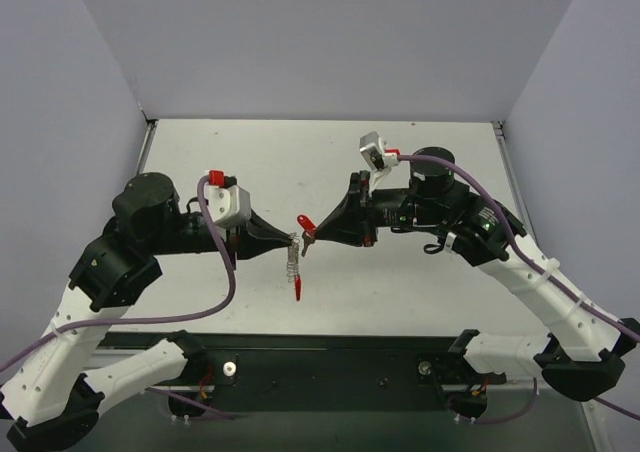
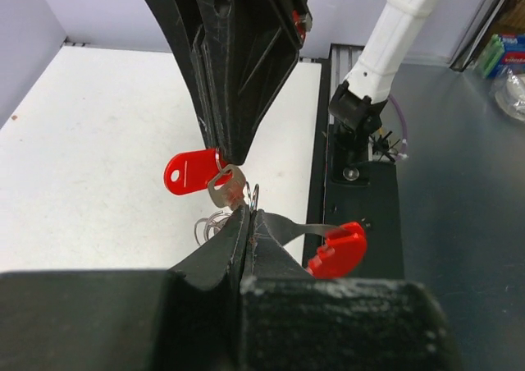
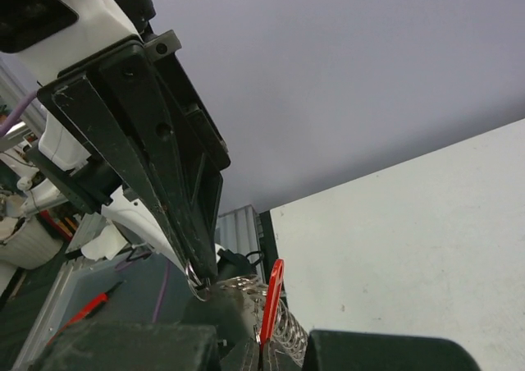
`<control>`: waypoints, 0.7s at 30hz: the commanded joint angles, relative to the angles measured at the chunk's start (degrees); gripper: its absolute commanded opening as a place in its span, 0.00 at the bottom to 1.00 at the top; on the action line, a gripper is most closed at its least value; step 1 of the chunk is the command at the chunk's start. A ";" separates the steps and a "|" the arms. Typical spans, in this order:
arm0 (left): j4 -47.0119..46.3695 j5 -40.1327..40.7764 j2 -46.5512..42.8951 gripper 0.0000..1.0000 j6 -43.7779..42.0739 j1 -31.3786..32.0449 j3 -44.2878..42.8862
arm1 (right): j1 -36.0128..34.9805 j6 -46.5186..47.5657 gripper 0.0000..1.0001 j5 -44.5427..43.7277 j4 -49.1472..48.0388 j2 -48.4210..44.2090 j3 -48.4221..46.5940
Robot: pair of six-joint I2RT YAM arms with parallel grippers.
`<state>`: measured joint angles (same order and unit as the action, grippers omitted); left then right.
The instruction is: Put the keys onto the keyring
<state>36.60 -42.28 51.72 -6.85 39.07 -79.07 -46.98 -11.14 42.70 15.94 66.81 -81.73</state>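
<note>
My left gripper (image 1: 292, 240) is shut on the keyring's small split ring, above the table's middle. The silvery chain (image 1: 291, 262) hangs below it with the red band (image 1: 297, 290) at its end. In the left wrist view the jaws (image 2: 248, 219) are pressed together on the ring, and the red band (image 2: 340, 248) sticks out to the right. My right gripper (image 1: 312, 235) faces it tip to tip, shut on the key's red head (image 1: 305, 223). The key (image 2: 225, 186) is close to the ring at my left fingertips. In the right wrist view the red head (image 3: 272, 301) stands edge-on between my jaws (image 3: 261, 346).
The white table (image 1: 420, 282) is walled at the back and both sides. A black base rail (image 1: 330, 362) runs along the near edge. Purple cables loop beside both arms.
</note>
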 commanded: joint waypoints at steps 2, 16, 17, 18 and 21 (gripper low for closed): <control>4.61 5.36 2.33 0.00 -5.96 1.45 -4.34 | -0.39 -0.55 0.00 3.27 1.45 0.87 -4.39; 5.85 15.21 -1.01 0.00 -15.03 7.24 -2.67 | -0.48 0.06 0.00 3.27 10.07 5.26 -9.84; 5.85 15.47 -1.10 0.00 -16.25 7.42 -2.50 | -0.57 -0.20 0.00 3.44 10.42 5.53 -10.20; 5.85 15.56 -1.53 0.00 -16.87 7.60 -1.97 | -0.57 -0.20 0.00 3.36 10.94 5.88 -10.55; 4.63 15.65 -2.67 0.00 -19.42 8.74 -0.39 | -0.48 -0.20 0.00 2.92 12.53 6.93 -11.69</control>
<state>45.17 -27.77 50.68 -21.50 46.50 -80.82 -46.98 -11.29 44.40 26.70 72.86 -90.08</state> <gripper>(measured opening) 0.019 0.040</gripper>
